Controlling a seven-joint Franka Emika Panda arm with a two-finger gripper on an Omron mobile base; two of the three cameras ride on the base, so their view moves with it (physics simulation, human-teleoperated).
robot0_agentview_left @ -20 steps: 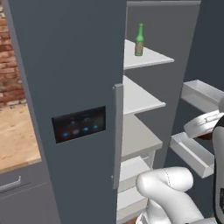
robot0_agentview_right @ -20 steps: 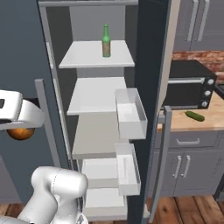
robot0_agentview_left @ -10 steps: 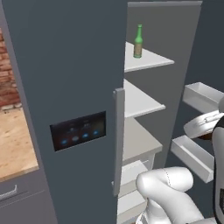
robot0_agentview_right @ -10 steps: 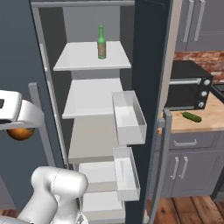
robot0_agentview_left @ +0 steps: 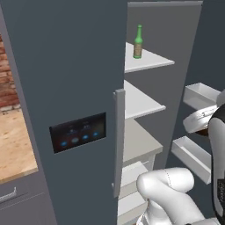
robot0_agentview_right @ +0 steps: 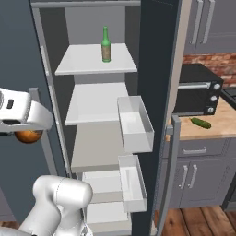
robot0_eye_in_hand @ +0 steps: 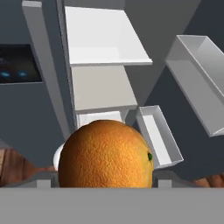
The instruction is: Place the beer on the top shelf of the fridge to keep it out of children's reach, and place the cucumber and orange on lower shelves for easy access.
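One item is in transit: the hand (robot0_agentview_right: pixel 25 133) is clamped on the orange (robot0_eye_in_hand: pixel 106 154), held facing the fridge (robot0_agentview_right: pixel 156 69) for a lower shelf; the beer (robot0_agentview_right: pixel 106 44) already occupies the top shelf (robot0_agentview_right: pixel 78 62).

1 beer (robot0_agentview_right: pixel 106 44), 1 orange (robot0_eye_in_hand: pixel 106 154), 1 cucumber (robot0_agentview_right: pixel 201 122), 1 fridge (robot0_agentview_right: pixel 156 69)

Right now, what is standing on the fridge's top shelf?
Just the beer, upright near the middle of the top shelf. The back edge directly behind the bottle is covered by it.
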